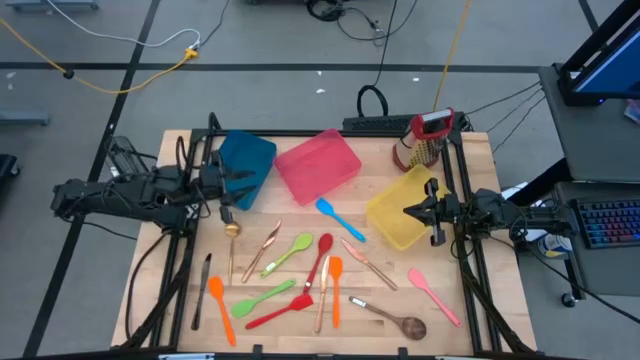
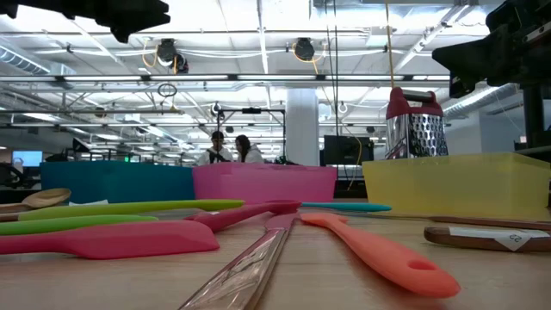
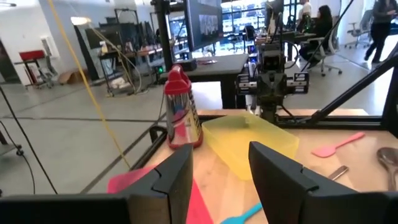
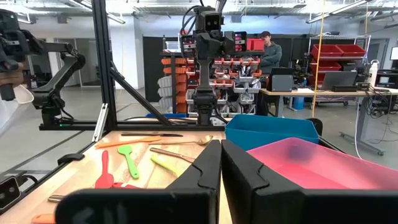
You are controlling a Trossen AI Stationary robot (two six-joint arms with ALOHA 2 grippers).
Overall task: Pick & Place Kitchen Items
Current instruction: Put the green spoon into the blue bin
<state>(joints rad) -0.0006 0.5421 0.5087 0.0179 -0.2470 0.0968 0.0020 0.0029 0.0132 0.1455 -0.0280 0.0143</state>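
Note:
Several kitchen items lie flat on the wooden table (image 1: 160, 300): a blue spatula (image 1: 338, 218), a green spatula (image 1: 290, 250), a red spoon (image 1: 320, 258), an orange spatula (image 1: 335, 285), a pink spatula (image 1: 432, 293), a wooden spoon (image 1: 395, 318), a gold spoon (image 1: 231, 235) and a black knife (image 1: 203, 288). My left gripper (image 1: 232, 184) hangs at the blue bin's (image 1: 245, 165) near left side, pointing level, open (image 3: 221, 168) and empty. My right gripper (image 1: 410, 212) hovers over the yellow bin (image 1: 395, 215), shut (image 4: 221, 163) with nothing in it.
A pink bin (image 1: 317, 165) stands between the blue and yellow bins along the far side. A red-topped metal grater (image 1: 425, 138) stands upright at the far right corner. Black frame rails (image 1: 470, 270) run along both table sides. People sit at desks beyond the table.

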